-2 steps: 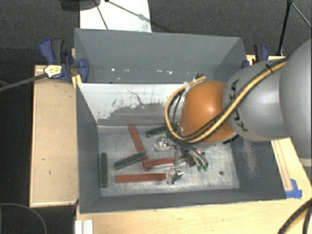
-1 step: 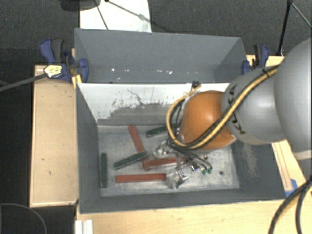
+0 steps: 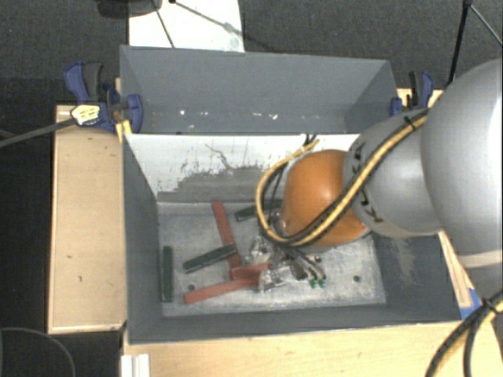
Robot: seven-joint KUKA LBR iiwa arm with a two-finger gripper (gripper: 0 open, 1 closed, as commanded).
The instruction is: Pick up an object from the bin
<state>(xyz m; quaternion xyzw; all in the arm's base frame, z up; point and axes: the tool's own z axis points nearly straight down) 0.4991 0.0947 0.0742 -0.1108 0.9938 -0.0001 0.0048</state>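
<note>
My gripper (image 3: 273,276) is low in the middle of the bin, under the arm's orange cover. It is right over the near end of a short red block (image 3: 245,272) and the right end of a long red bar (image 3: 218,290) that lies along the bin's front. A dark green stick (image 3: 209,258) lies slanted just to its left. A second red bar (image 3: 223,223) runs from there towards the back wall. Whether anything is gripped is hidden by the gripper's own metal parts.
Another dark green stick (image 3: 167,273) lies along the left wall, and a short dark piece (image 3: 245,213) sits near the back. A small green bit (image 3: 317,283) lies just right of the gripper. The arm covers the bin's right half.
</note>
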